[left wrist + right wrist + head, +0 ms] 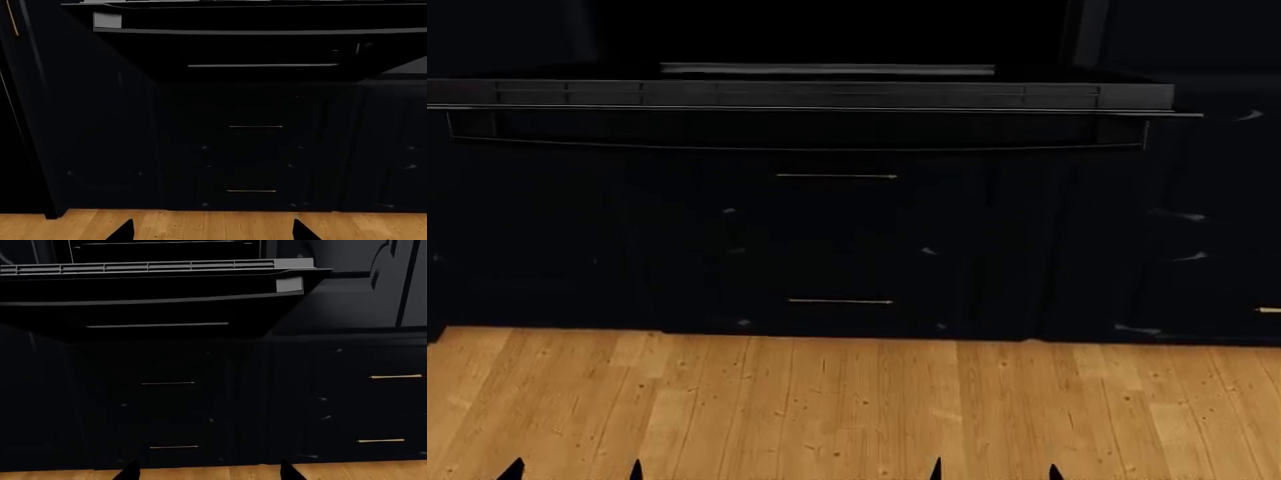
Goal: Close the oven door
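The oven door (801, 95) hangs open, folded down flat and seen edge-on across the head view, with its slim dark bar handle (801, 146) just below. In the right wrist view the oven door (153, 285) juts out overhead, its slotted vent strip (133, 267) along the upper edge. It also spans the upper part of the left wrist view as the oven door (267, 47). My left gripper (571, 472) and right gripper (994, 472) are low over the floor, both open and empty, well short of the door. The left gripper (213, 232) and right gripper (210, 472) show only their fingertips.
Below the door sit two dark drawer fronts with short brass handles (835, 176) (839, 301). More drawers with brass handles (395, 376) lie to the right. A dark cabinet door (100, 125) stands at the left. Light wooden floor (854, 400) lies between me and the cabinets.
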Controlling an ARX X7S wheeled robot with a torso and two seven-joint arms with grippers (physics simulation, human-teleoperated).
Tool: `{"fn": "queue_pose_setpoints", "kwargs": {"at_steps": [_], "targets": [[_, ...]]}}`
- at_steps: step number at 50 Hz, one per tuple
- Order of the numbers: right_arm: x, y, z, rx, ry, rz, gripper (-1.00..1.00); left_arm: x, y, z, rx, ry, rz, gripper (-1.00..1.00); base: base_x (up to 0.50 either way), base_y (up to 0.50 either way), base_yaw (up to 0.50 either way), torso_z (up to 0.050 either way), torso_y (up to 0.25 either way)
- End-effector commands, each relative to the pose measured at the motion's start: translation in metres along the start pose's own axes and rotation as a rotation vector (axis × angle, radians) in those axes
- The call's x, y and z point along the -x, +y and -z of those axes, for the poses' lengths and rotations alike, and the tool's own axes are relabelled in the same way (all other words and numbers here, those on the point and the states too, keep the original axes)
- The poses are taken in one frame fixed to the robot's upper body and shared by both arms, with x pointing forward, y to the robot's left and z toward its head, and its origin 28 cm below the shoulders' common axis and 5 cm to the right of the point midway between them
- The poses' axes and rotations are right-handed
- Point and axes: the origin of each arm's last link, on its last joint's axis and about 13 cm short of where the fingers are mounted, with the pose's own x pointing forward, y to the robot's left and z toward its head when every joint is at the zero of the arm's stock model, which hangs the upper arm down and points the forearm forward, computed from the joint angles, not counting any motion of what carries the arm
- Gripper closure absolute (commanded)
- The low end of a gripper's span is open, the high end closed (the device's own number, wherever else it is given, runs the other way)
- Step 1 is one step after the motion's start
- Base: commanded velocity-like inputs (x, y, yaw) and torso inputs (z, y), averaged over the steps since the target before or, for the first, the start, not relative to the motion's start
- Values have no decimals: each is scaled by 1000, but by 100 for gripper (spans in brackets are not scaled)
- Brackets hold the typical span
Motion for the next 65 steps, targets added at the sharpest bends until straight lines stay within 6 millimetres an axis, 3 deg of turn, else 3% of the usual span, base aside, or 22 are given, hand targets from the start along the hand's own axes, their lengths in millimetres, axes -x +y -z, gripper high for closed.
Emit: {"fn": "queue_pose_setpoints", "kwargs": {"at_steps": [1, 45, 50, 51, 53, 54, 55, 57, 59, 60, 63, 64, 65], "targets": [[0, 0, 0, 1, 1, 1, -100, 0, 0, 0, 0, 0, 0, -100, 0, 0, 0, -37, 0], [0, 0, 0, 1, 1, 1, -100, 0, 0, 0, 0, 0, 0, -100, 0, 0, 0, -36, 0], [-5, 0, 4, 19, 63, -5, -100, -4, 0, 1, -5, 74, -10, -100, 0, 0, 0, -2, 0], [-9, 0, 10, 15, 147, 7, -100, -5, 0, 13, -45, 114, -23, -100, 0, 0, 0, 0, 0], [-10, -1, 18, 19, 209, 21, -100, -8, 1, 1, -56, 140, -29, -100, 0, 0, 0, 0, 0], [-11, -2, 24, -7, 250, 28, -100, -9, 2, 19, -55, 163, -31, -100, 0, 0, 0, 0, 0], [-11, -2, 26, -3, 266, 30, -100, -10, 2, 11, -63, 175, -25, -100, 0, 0, 0, 0, 0], [-11, -3, 33, -26, 302, 28, -100, -11, 3, 33, -79, 204, -41, -100, 0, 0, 0, 0, 0], [-11, -5, 39, -37, 316, 37, -100, -13, 4, 23, -86, 223, -50, -100, 0, 0, 0, 0, 0], [-11, -7, 42, -15, 319, 50, -100, -10, 3, 41, -89, 241, -40, -100, 0, 0, 0, 0, 0], [-11, -8, 47, 1, 326, 64, -100, -11, 4, 48, -104, 270, -50, -100, 0, 0, 0, 0, 0], [-10, -8, 50, 0, 338, 63, -100, -12, 4, 33, -95, 286, -40, -100, 0, 0, 0, 0, 0], [-10, -8, 51, 6, 343, 65, -100, -11, 4, 44, -109, 291, -48, -100, 0, 0, 0, 0, 0]]}}
